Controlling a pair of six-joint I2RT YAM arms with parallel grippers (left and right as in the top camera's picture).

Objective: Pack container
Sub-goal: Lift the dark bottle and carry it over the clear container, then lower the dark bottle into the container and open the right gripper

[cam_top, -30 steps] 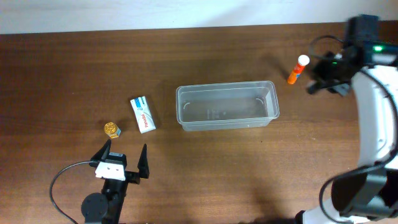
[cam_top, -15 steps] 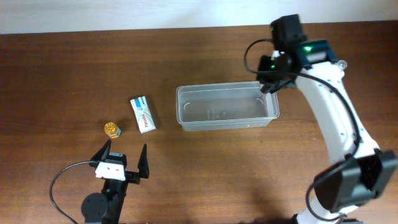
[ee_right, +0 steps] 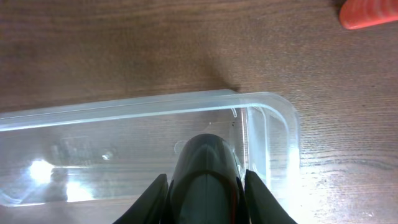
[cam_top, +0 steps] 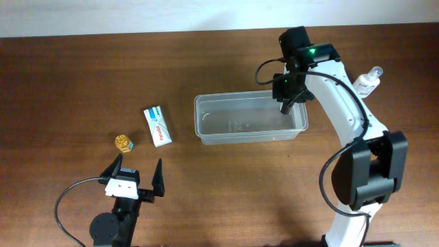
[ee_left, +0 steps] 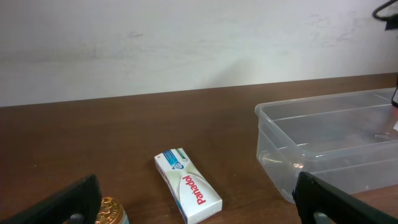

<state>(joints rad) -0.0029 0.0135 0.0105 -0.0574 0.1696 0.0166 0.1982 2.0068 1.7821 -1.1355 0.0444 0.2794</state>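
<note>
The container (cam_top: 247, 95) sits at the centre of the overhead view on the brown table (cam_top: 68, 68), long side running left to right, and as far as its clear walls show it holds nothing, so the packing looks barely begun. The right gripper (cam_top: 287, 104) hangs over the container's right end, just inside the rim. In the right wrist view 1 dark rounded object sits between its 2 finger tips, so the claw seems part open and holding it. The left gripper (cam_top: 140, 162) rests at the lower left of the overhead frame with its 2 fingers spread wide and nothing between them. At least 4 items lie outside the tub. A white box (cam_top: 158, 125) with red lettering is left of the container and near it. A small gold-capped jar (cam_top: 123, 142) lies further left, and a clear spray bottle (cam_top: 368, 81) stands at the upper right, well apart. An orange thing (ee_right: 368, 12) lies on the wood at the top right corner of the right wrist view. By my judgement every one of these is yet to be placed inside
</note>
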